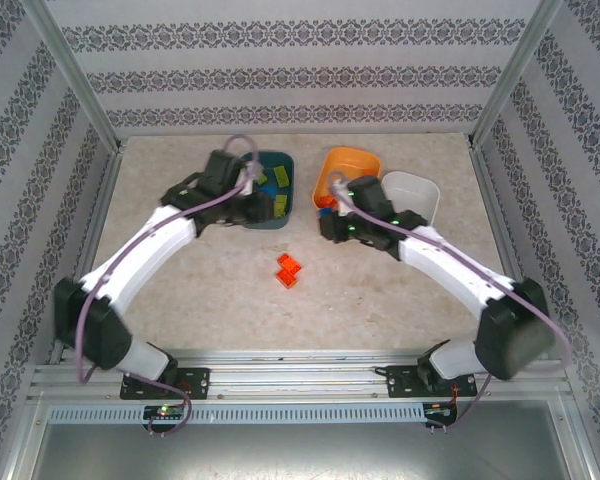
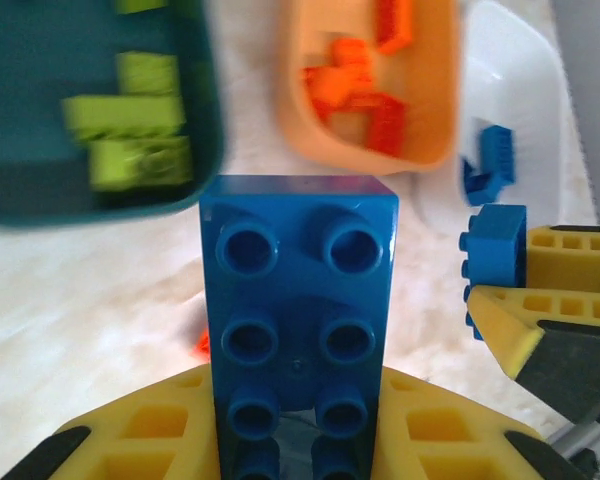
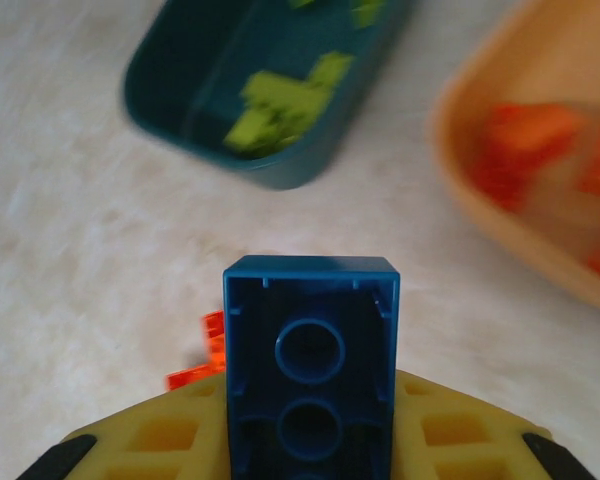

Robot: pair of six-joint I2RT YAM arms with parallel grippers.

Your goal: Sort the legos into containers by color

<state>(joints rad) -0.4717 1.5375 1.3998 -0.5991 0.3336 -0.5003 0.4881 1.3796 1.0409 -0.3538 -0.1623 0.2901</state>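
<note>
Top view: red bricks (image 1: 288, 270) lie on the table (image 1: 360, 300) between the arms, near the teal tray (image 1: 280, 162), orange tray (image 1: 355, 162) and white tray (image 1: 415, 190).

Left wrist: the left gripper (image 2: 300, 440) pinches a blue brick (image 2: 298, 300), studs facing the camera.

Right wrist: the right gripper (image 3: 310, 450) pinches a second blue brick (image 3: 310, 350), hollow side showing.

The left arm (image 1: 145, 250) and right arm (image 1: 450, 265) were clad in white with black joints; lilac cables (image 1: 242, 142) were looped alongside; yellow ribbed fingers (image 2: 150, 430) were fitted.
</note>
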